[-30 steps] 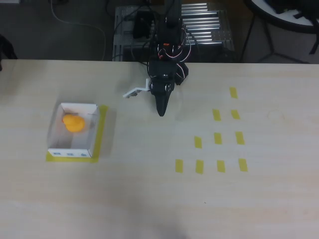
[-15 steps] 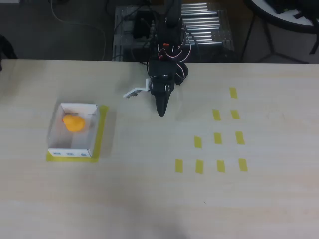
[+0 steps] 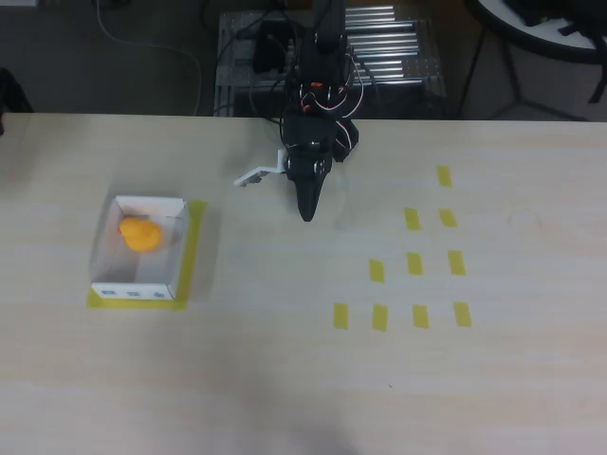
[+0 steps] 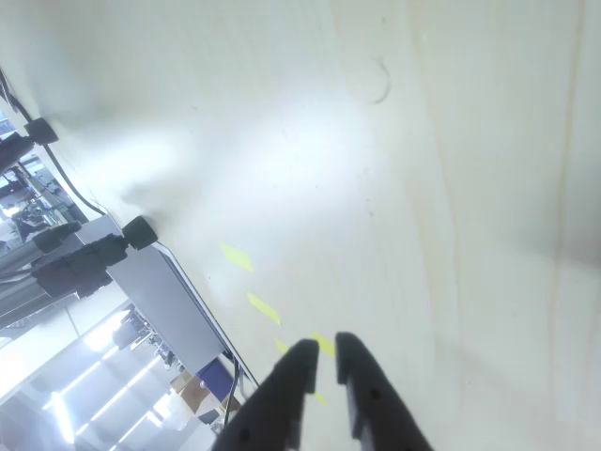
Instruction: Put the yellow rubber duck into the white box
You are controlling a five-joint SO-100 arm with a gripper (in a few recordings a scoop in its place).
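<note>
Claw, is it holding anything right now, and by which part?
Nothing is held. The claw is empty over bare table, and the yellow rubber duck lies inside the white box.

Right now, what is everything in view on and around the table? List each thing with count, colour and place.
yellow rubber duck: one, orange-yellow, inside the box, toward its far end in the overhead view.
white box: one, white, open-topped, left part of the table, small blue marks on its near short wall.
yellow tape under the box: yellow, showing along the box's right and near sides.
yellow tape strips: ten, yellow, stepped rows on the right part of the table.
table: one, pale wood.
metal rack: one, grey, behind the table.
arm: one, black, at the table's far edge, centre.
gripper: one, black, jaws together, holding nothing, apart from the box.
</note>
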